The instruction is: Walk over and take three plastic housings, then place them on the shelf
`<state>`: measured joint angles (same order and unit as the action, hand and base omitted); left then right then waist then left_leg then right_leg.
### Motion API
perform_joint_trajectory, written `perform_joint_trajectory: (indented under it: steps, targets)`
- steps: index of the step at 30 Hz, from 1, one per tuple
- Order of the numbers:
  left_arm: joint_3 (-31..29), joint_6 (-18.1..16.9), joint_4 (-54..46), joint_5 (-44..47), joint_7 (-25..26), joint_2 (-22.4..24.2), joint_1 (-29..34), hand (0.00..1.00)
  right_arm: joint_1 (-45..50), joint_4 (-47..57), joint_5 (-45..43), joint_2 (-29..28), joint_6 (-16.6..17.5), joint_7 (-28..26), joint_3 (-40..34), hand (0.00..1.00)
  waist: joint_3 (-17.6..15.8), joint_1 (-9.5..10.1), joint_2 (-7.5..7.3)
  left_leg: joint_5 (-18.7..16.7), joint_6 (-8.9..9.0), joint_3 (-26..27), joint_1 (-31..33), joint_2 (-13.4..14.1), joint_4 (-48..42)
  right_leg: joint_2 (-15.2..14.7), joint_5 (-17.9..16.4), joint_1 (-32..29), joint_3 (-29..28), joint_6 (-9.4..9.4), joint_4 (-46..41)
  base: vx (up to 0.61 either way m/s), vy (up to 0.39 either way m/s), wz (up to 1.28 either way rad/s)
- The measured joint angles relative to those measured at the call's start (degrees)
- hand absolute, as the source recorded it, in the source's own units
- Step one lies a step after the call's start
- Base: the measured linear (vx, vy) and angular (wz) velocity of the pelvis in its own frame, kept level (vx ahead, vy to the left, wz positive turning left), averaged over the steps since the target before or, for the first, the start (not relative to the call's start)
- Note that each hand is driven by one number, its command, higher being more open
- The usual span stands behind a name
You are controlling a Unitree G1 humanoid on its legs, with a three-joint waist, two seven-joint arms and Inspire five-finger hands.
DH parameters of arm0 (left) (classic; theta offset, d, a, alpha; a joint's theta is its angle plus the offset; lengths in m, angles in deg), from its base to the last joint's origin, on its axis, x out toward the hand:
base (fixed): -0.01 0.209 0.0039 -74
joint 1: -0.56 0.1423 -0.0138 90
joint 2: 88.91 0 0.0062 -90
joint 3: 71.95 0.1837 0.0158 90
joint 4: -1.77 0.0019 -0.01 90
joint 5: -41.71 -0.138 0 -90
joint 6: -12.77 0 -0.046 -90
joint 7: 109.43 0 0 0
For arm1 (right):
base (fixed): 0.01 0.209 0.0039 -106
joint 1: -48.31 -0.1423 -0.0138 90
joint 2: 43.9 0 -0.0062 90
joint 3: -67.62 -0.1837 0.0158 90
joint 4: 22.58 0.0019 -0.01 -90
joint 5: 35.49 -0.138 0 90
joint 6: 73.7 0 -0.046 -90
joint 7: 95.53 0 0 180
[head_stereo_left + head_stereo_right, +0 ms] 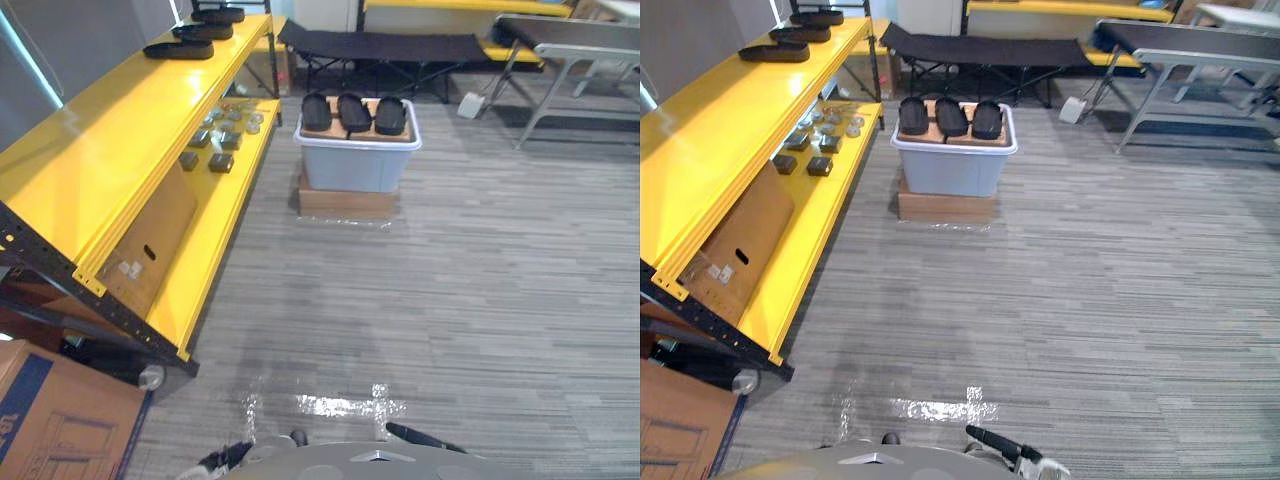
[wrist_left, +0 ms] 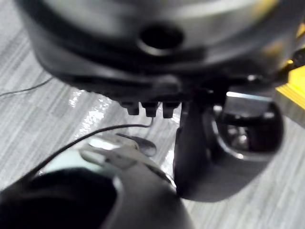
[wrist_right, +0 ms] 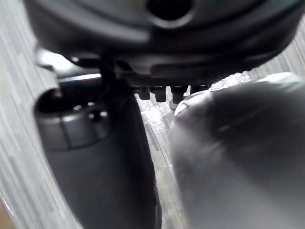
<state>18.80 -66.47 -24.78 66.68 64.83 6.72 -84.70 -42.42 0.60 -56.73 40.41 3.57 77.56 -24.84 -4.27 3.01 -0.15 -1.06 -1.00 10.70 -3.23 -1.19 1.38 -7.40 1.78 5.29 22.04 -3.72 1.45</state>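
While a wide stretch of grey floor lies between the robot and the goods, the step in hand is, I judge, the walk: go straight up the frame, staying clear of the yellow shelf along the left edge. A black cot stands at the top, out of the path. At upper centre a grey bin carries three plastic housings side by side; similar dark pieces lie on the shelf at upper left. The left hand and right hand hang low; both are open.
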Motion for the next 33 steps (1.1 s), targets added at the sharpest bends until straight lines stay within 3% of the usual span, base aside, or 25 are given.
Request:
perform_joint_trajectory:
  steps: [2,5,11,19,23,27,30,33]
  targets:
    - [3.47,-0.69,-1.36,2.51,-0.62,-0.28,-3.59,1.0,-5.39,0.17,-0.62,-0.8,2.98,-0.05,2.0,1.0,-0.02,-0.12,-0.02,1.1,-0.18,0.26,-0.47,-0.25,1.92,0.1,0.69,-0.17,0.01,-0.35,1.12,0.04,0.028,-0.05]
    - [4.02,-1.03,-3.7,4.62,-0.79,1.36,-7.93,1.0,-11.05,1.36,-1.82,-2.34,6.38,-1.18,3.16,1.0,-0.41,-0.07,-0.28,1.9,-0.69,0.52,-1.51,-0.51,3.03,0.1,1.15,0.32,-0.08,-0.47,1.78,0.08,0.034,-0.05]
    - [4.05,-0.41,-4.28,8.68,-2.17,1.72,-11.55,1.0,-14.31,2.97,-2.73,-3.32,12.29,-2.52,4.3,1.0,-2.18,-0.23,-1.21,0.96,0.75,1.02,-3.22,-0.6,3.28,0.12,1.08,2.02,-0.02,-0.59,2.67,0.05,0.011,-0.03]
    - [4.08,-2.34,-2.14,8.32,-1.87,1.85,-8.05,1.0,-9.89,2.93,-4.97,-3.36,11.83,-4.41,5.21,1.0,-2.26,-0.28,-1.16,0.64,1.22,1.14,-3.23,-0.55,3.03,-0.06,0.47,2.13,0.78,-1.43,2.0,0.0,-0.003,0.03]
    - [4.07,-4.55,-2.11,7.05,-2.42,2.41,-6.22,1.0,-7.6,2.93,-7.22,-3.38,9.47,-6.61,4.79,1.0,-2.23,-0.18,-1.19,0.67,1.15,0.65,-3.31,-0.73,2.98,-0.37,0.24,2.25,1.45,-1.58,1.44,-0.06,0.008,0.07]
    - [4.01,-4.91,-2.13,4.52,-2.65,2.42,-4.76,1.0,-5.19,2.87,-7.16,-4.15,8.02,-7.95,4.79,1.0,-2.07,-0.14,-0.94,1.5,-0.14,0.73,-3.52,-0.95,3.43,-0.65,-0.01,1.92,1.4,-1.26,0.64,-0.09,0.019,0.0]
    - [3.82,-5.89,-2.12,4.89,-1.73,2.18,-4.09,1.0,-3.87,2.4,-6.97,-4.17,5.78,-9.42,4.72,1.0,-2.0,-0.06,-1.1,1.84,-0.67,0.93,-3.57,-1.03,3.65,-0.72,-0.12,1.87,1.31,-1.5,0.62,-0.09,0.024,-0.02]
    - [3.13,-6.92,-2.12,4.82,-1.8,2.24,-3.03,1.0,-2.56,2.35,-5.81,-4.5,5.62,-10.29,4.7,1.0,-1.93,-0.05,-1.22,1.69,-0.7,1.18,-3.72,-1.21,3.68,-1.01,-0.21,1.74,1.31,-1.64,0.23,-0.06,0.038,-0.04]
